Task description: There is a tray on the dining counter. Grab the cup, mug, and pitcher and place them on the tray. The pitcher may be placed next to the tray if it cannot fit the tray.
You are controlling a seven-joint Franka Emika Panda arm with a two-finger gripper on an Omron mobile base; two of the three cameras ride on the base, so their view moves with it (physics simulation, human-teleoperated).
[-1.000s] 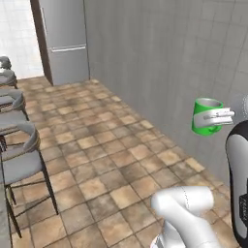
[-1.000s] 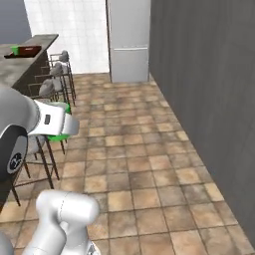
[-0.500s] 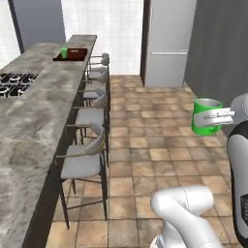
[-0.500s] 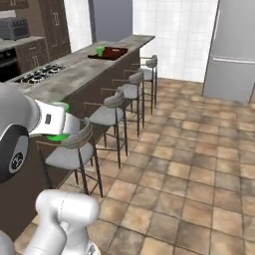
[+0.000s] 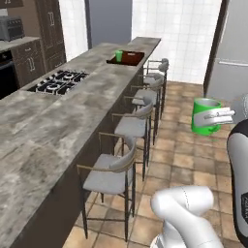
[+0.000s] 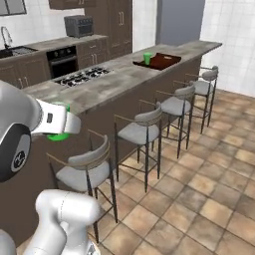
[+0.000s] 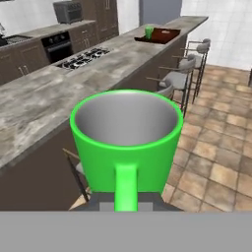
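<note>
— Swinging round, the base has turned from bare floor and fridge to face the dining counter (image 5: 58, 121), which now runs the length of the view!

— And the mug (image 5: 205, 115)?

— Held up in the air over the tiled floor, upright, the gripper (image 5: 219, 116) pinching it at the handle side, jaws closed on it.

— What's waiting at the far end?

— The tray (image 6: 159, 61) sits on the counter beyond the hob (image 5: 58, 81), with the cup (image 6: 147, 58) standing at its near edge. Stools (image 6: 142, 132) line the counter's front.
</note>
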